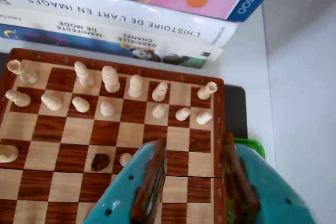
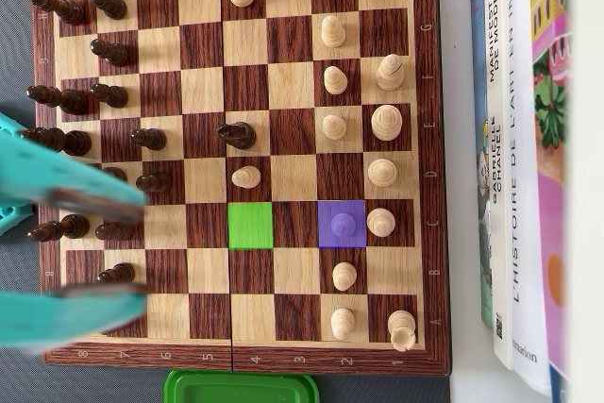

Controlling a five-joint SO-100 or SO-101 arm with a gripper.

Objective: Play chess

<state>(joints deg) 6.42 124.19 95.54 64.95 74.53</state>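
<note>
The teal pincer (image 1: 194,182) is hanging over the chessboard (image 1: 181,169) with its jaws spread apart, gripping nothing. In the overhead view, a purple-tinted square is holding a white pawn (image 2: 342,224), and a green square (image 2: 250,226) is sitting two ranks away. A dark pawn (image 2: 237,134) and a white pawn (image 2: 246,176) are standing mid-board, possibly touching. Books (image 2: 514,158) are lying beside the board.

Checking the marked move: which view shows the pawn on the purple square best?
The overhead view: the purple-square pawn is seen whole with the green square two squares away. The wrist view shows white pawns, but no colored squares, so it can't be picked out.
</note>
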